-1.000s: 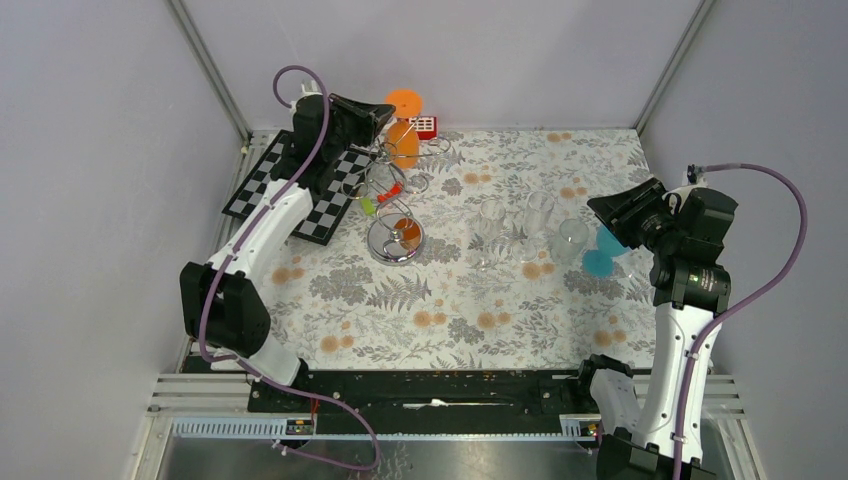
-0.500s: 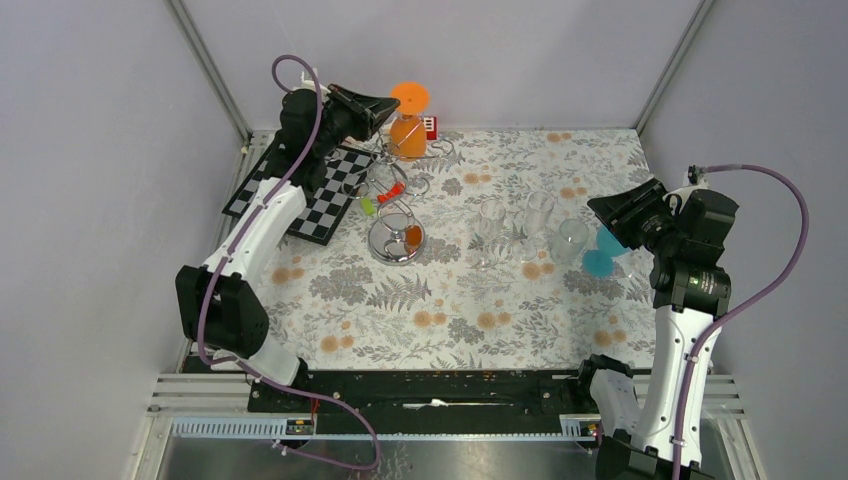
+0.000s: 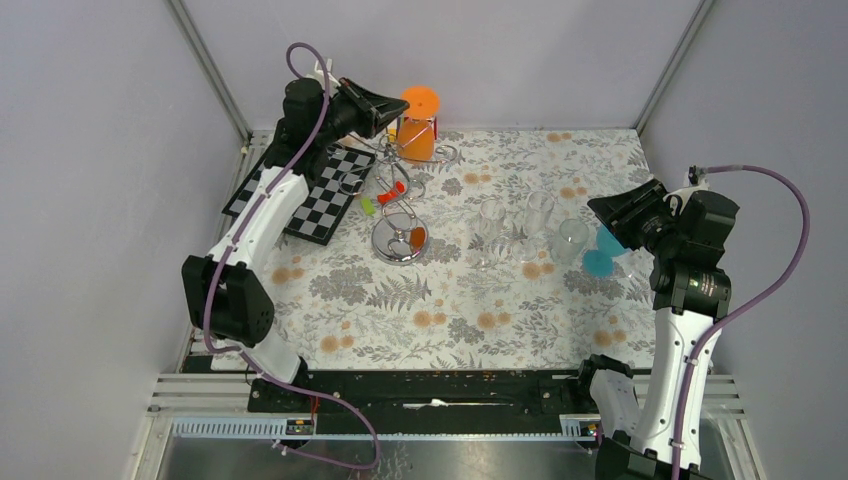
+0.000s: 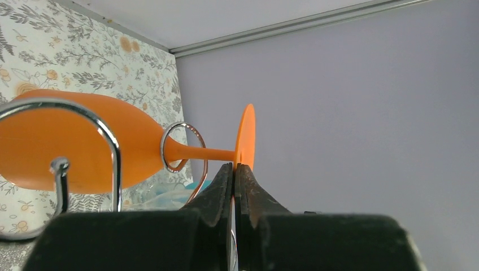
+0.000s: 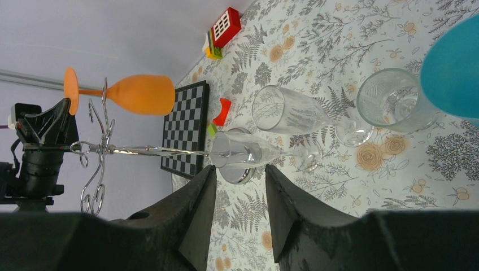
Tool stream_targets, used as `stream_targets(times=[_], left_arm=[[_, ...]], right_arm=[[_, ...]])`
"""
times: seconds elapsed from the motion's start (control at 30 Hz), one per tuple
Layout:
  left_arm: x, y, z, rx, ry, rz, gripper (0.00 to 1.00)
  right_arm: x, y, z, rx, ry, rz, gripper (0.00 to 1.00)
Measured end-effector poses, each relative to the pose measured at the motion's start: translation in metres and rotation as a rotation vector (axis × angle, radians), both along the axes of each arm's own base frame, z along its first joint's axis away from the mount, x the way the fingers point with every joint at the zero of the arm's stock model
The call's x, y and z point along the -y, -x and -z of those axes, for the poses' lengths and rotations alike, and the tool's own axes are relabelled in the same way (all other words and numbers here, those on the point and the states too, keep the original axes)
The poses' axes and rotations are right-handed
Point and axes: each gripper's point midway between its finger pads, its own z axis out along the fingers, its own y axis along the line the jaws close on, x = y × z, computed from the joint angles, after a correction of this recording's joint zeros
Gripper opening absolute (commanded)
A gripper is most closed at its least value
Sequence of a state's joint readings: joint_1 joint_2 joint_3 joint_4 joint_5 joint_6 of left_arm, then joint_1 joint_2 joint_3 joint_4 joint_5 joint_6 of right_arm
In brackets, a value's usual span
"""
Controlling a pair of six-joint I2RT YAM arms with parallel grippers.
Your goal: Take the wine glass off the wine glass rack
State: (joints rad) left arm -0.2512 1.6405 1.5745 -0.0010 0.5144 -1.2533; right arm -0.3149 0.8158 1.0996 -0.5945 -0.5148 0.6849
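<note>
Probably a lab test booth: plain grey walls (image 3: 90, 200), aluminium corner posts (image 3: 206, 65), floral-clothed table (image 3: 480, 300).

Orange wine glass (image 4: 135, 141); silver wine glass rack (image 3: 385, 240); black-white chessboard (image 3: 325, 205); grey-orange floral tablecloth (image 3: 480, 300).

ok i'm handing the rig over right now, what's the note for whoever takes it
Left tool: shut, tips pinching the foot rim of the orange wine glass, as far as its wrist view shows.
Right tool: open, empty, beside the clear glasses.
Glass still on the wine glass rack, stem through a wire loop.
Done: grasp. Left: slide the stem out, lift clear.
</note>
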Motion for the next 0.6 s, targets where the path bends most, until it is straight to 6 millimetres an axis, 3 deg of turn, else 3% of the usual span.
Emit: stream_targets(times=[0.27,0.6], left_arm=[[0.013,-0.011,0.010,-0.015,0.007,0.082,0.00],[0.020,-0.001,0.011,-0.013,0.005,0.164,0.00]], right_arm=[[0.000,0.001,0.000,0.003,0.005,-0.001,0.45],[0.000,0.001,0.001,-0.003,0.006,-0.002,0.45]])
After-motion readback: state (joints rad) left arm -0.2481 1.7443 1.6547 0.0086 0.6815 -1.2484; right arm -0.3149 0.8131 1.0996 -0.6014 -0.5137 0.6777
